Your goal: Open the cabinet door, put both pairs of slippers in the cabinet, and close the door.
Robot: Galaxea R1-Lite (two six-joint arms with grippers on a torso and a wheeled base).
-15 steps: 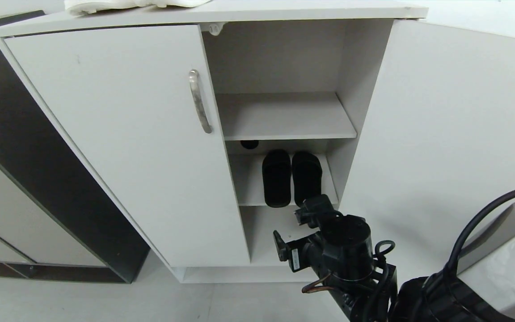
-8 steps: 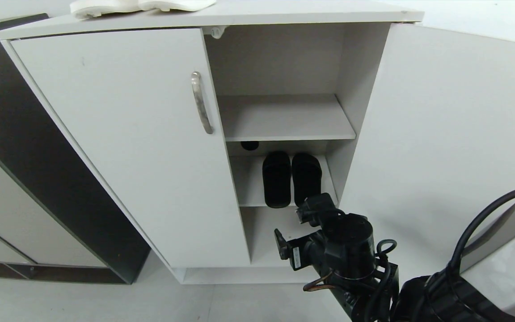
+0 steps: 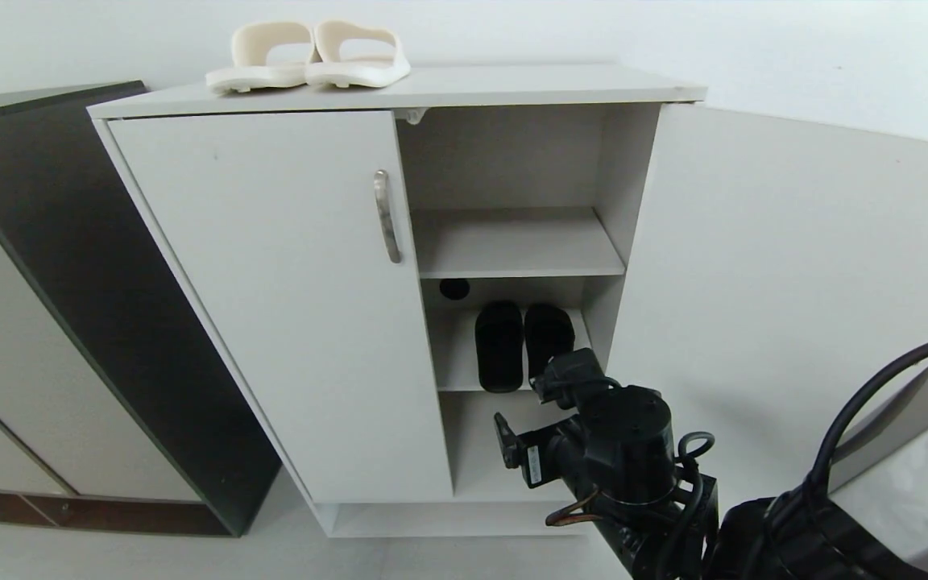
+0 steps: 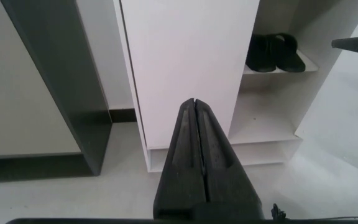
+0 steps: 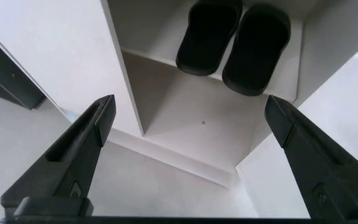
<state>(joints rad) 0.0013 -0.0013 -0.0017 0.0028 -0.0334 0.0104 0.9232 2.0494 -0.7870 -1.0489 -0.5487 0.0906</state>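
- Likely the cream slippers (image 3: 308, 55) will handle as light, moulded foam: springy rather than stiff, not fragile, and matte enough that they should not slip.
- The best hold looks to be a pinch across the two inner edges where the soles meet, or over one broad strap. A grip on a single sole edge risks leaving its partner behind.
- They are pale cream slides with wide arched straps and thick soles. They lie side by side and touching, straps up.
- They sit on top of the cabinet (image 3: 561, 80), towards its left side and above the closed left-hand door (image 3: 271, 306) with its metal handle (image 3: 387, 216).
- The black slippers (image 3: 522, 342) are already in. They lie flat as a neat pair on the middle shelf (image 3: 452, 354), under the bare upper shelf (image 3: 516, 242).
- The right-hand door (image 3: 794, 282) stands swung wide open.
- The right gripper (image 3: 540, 407) hangs low before the open compartment, near the front of the middle shelf, with its claw released and its fingers spread wide, holding nothing.
- The left gripper (image 4: 194, 106) is clenched, its fingers pressed together on nothing, and it faces the closed door from well back.
- My judgement is that about half remains: the cream pair must go in, then the door must close.
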